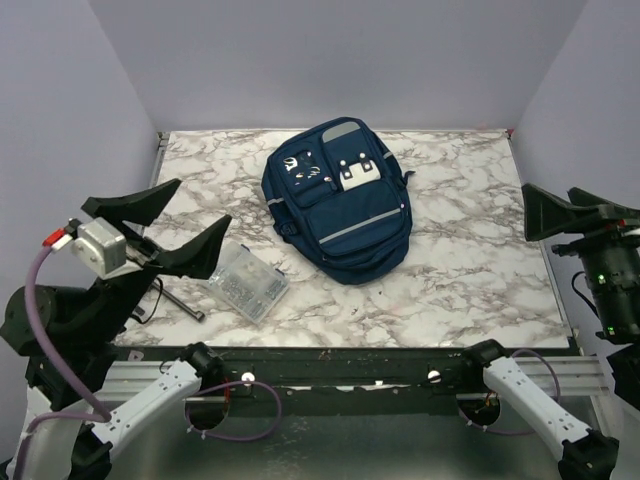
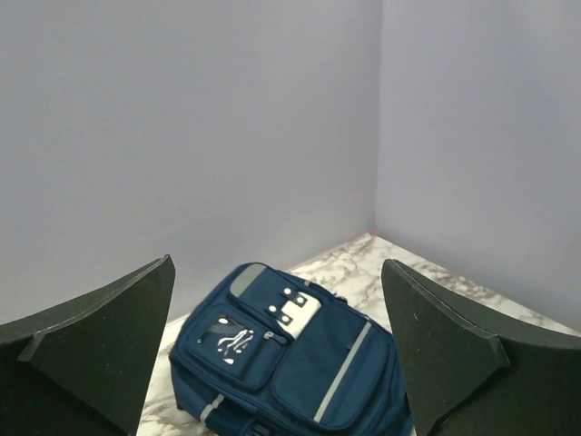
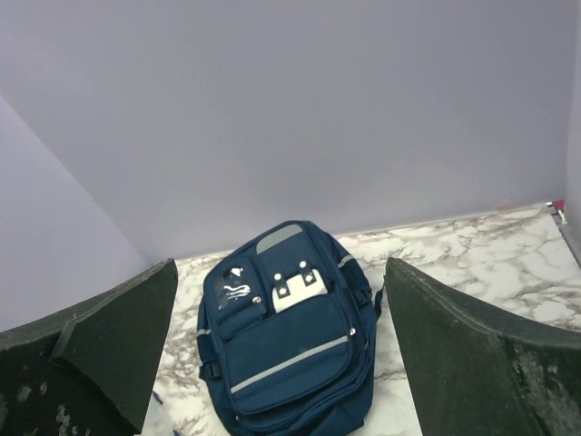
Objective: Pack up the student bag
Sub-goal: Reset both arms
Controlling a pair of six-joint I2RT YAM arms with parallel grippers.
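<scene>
While we look, we count one student bag point(image 1: 338, 205) | one clear box point(image 1: 247, 281) | two tools, left gripper point(image 1: 198, 204) and right gripper point(image 3: 281, 265), both spread apart.

Even, soft light; sharp pics

You are looking down from above and behind the arms, taking in the whole worktop point(image 1: 480, 260). Each wrist camera is peering inward from its side, lower and nearer, and all three are sharing the student bag point(image 1: 338, 200).
</scene>
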